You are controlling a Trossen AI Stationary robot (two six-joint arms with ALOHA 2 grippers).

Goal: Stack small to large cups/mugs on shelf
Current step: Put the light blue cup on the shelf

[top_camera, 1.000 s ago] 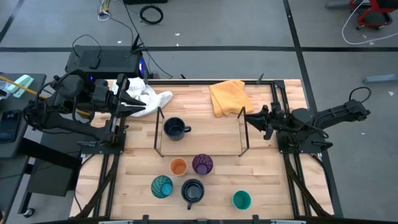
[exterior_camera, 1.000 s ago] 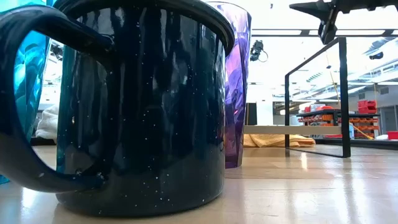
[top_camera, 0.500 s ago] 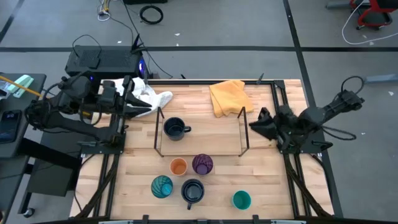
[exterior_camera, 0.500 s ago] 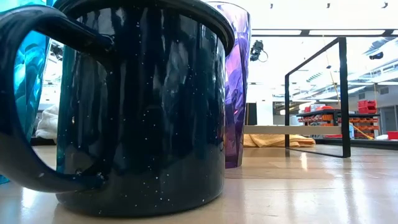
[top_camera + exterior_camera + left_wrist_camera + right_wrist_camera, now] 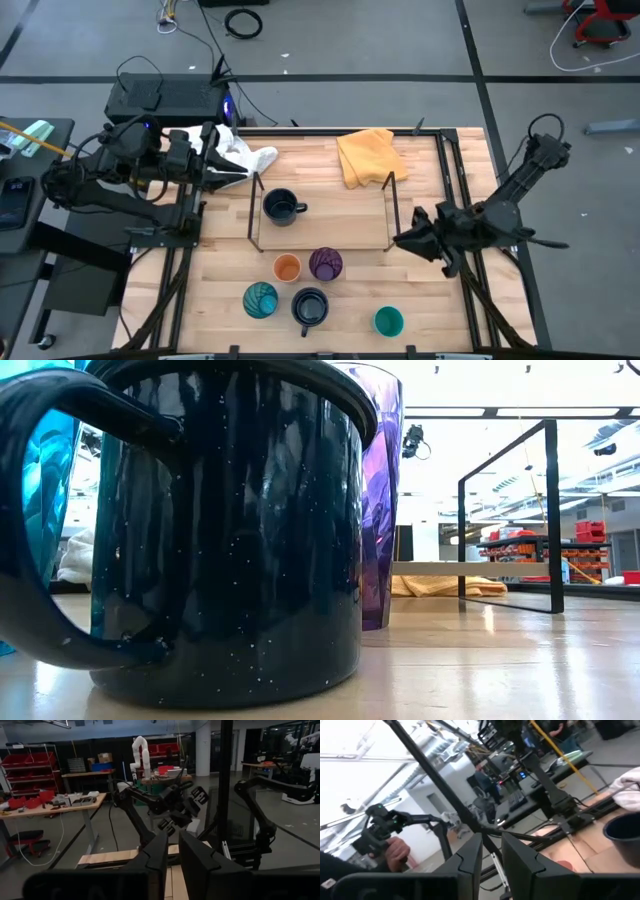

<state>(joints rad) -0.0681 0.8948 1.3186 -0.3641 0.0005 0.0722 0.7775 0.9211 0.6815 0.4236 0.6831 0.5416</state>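
On the shelf (image 5: pixel 330 235), one navy mug (image 5: pixel 280 207) is seen upright, handle toward the right rail; other cups are grouped in front. No writing can be read. Left gripper (image 5: pixel 228 170) and right gripper (image 5: pixel 400 241) are held narrow, empty.

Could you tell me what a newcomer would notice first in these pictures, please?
Probably the cluster of five small vessels at the table's front edge, with a glossy dark navy handled mug among them filling the low view. Behind them, a second dark navy mug stands alone on the low light-wood shelf with black wire rails, between the two dark arms.
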